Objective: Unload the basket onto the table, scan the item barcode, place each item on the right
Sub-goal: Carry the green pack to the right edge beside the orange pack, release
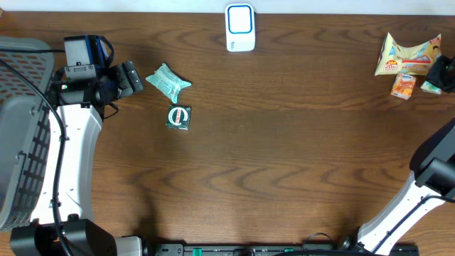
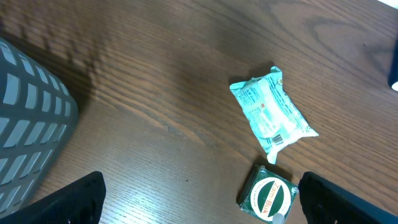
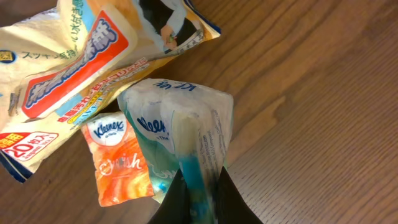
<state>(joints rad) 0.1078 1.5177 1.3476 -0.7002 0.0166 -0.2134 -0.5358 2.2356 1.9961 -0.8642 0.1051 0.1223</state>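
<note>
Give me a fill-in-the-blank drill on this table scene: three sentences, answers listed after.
1. The right gripper is shut on a white tissue pack printed with the brand name ___.
2. The left gripper hangs ___ over the table, holding nothing, near the pale green packet.
3. Beside the yellow bag lies a small pack coloured ___.
Missing words: Kleenex; open; orange.

Teal-and-white Kleenex tissue pack (image 3: 180, 124) at the table's far right, one end pinched by right gripper (image 3: 198, 183); white scanner (image 1: 240, 27) far centre
</note>
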